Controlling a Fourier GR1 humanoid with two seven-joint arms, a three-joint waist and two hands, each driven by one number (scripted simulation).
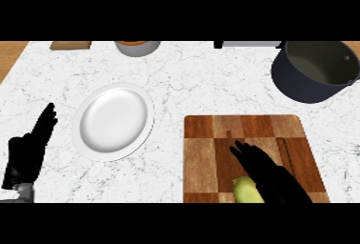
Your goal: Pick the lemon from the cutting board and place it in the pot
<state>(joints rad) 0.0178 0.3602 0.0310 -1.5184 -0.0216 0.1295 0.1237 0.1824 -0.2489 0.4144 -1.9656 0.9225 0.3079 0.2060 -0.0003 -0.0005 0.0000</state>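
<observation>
We are observing the pick step, not yet completed: the lemon (pixel 245 189) is lying at the near edge of the cutting board (pixel 211 143), and the pot (pixel 316 71) is standing well apart at the counter's far right corner, holding nothing that we can see. The right hand (pixel 264 169) is lying over the board with its fingers (pixel 243 150) straight and close together, pointing away from the robot; it is overlapping the lemon's right side, but we cannot tell whether it is touching it, and nothing is curled round the fruit. In our judgement the next move calls for closing fingers and thumb round the lemon, then lifting it. The left hand (pixel 29 147) is resting open at the counter's left edge, beside the white plate (pixel 112 121).
</observation>
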